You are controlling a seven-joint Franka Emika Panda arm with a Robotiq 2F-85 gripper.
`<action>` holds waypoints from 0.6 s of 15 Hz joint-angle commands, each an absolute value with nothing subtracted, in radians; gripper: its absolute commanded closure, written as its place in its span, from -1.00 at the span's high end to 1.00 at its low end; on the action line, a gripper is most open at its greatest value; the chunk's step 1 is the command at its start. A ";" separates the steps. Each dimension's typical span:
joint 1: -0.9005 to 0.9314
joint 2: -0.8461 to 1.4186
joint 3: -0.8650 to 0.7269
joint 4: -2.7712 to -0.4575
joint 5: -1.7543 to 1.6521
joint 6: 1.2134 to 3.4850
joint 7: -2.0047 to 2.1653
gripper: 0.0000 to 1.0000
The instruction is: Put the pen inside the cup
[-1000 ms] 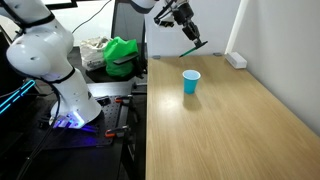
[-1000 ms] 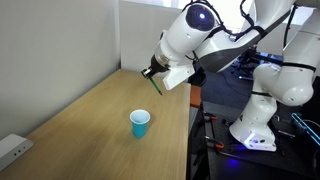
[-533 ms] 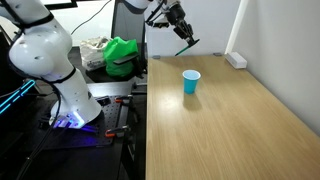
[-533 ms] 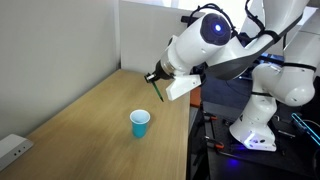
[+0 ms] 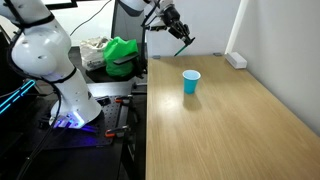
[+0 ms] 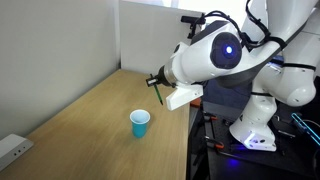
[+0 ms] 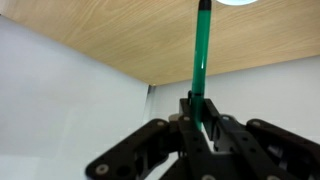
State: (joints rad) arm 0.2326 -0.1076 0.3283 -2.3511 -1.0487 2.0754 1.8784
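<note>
The light-blue cup stands upright on the wooden table; it also shows in an exterior view. My gripper is high above the table, roughly over the cup, and is shut on the dark green pen. The pen hangs tilted below the fingers, seen as a short green stick. In the wrist view the pen runs straight out from between the shut fingers toward the cup. A sliver of the cup's pale rim shows at the top.
A white power strip lies near the wall, also in an exterior view. A green cloth bundle sits on a stand beside the table. The robot base stands beside the table's long side.
My gripper with the pen has moved toward the table's end, further from the cup. The cup has not moved.
</note>
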 commanded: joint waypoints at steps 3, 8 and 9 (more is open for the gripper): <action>0.264 0.003 0.331 -2.268 -1.123 2.008 1.953 -0.92; 0.291 0.100 0.326 -2.195 -1.194 1.940 2.028 -0.92; 0.299 0.115 0.325 -2.182 -1.202 1.917 2.046 -0.92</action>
State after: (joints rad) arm 0.2681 0.0528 0.3285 -2.2444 -1.1645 1.9989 1.9832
